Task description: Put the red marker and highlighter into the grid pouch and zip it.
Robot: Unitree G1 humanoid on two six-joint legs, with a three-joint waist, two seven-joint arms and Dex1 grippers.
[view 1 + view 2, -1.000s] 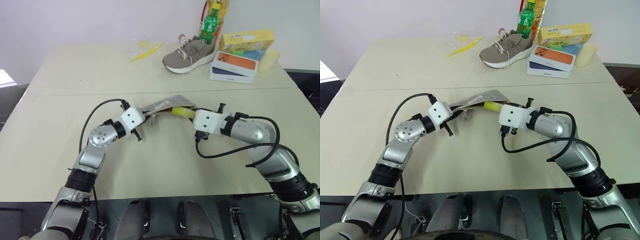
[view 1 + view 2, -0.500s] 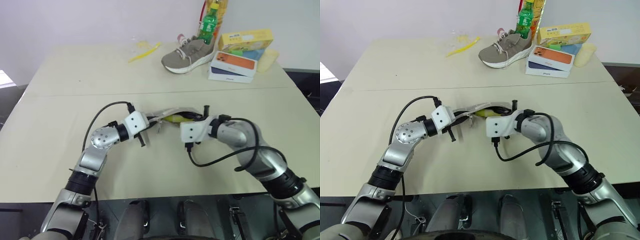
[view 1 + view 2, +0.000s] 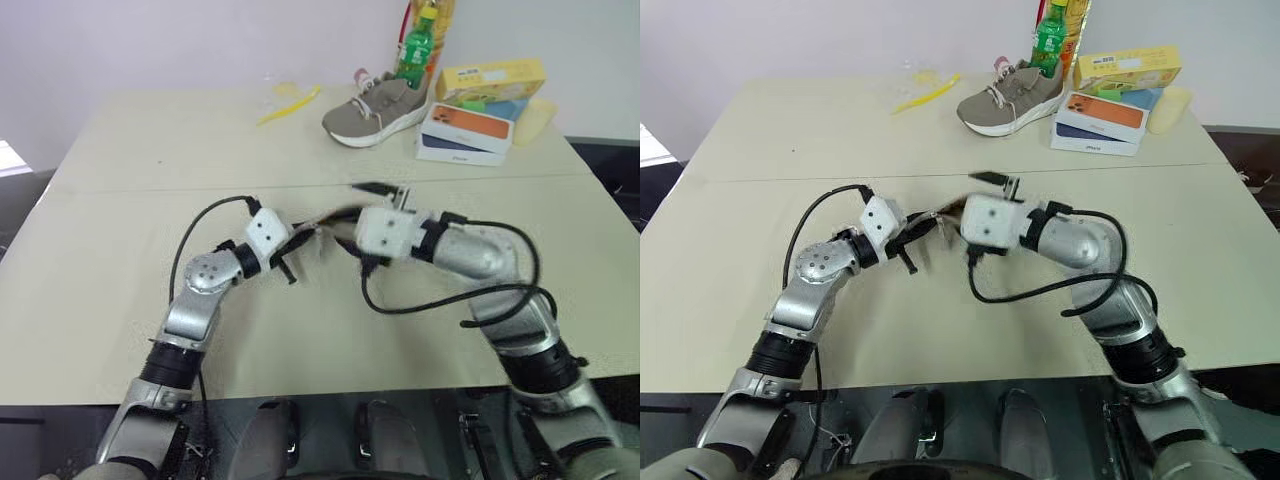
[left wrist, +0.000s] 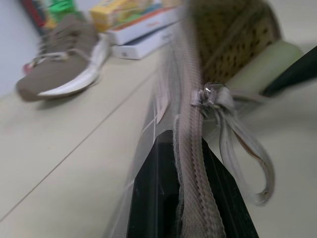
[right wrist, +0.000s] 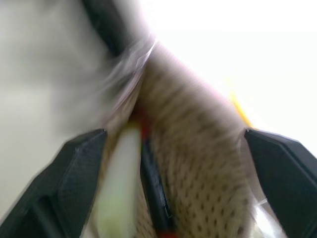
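The grid pouch (image 4: 174, 94) sits mid-surface between the two arms, largely hidden behind them in the head views; only a sliver of its grey fabric shows between the tools. In the right wrist view its mouth gapes, showing a dotted lining with the highlighter (image 5: 119, 183) lying inside as a pale yellow blur, and beside it the red marker (image 5: 151, 183), a dark barrel with a hint of red, too smeared to read any lettering. The left tool (image 4: 190, 198) is pressed together on the pouch's zipper edge, just below the metal slider and its grey pull loop. The right tool (image 5: 168, 163) stands spread wide, one black finger on either side of the open mouth, pinching nothing. Both forearms reach level toward each other over the beige surface (image 3: 120, 200). At the far right stand a grey shoe (image 3: 375, 108), a green bottle (image 3: 417, 50) and stacked phone boxes (image 3: 468, 135); their print is illegible.
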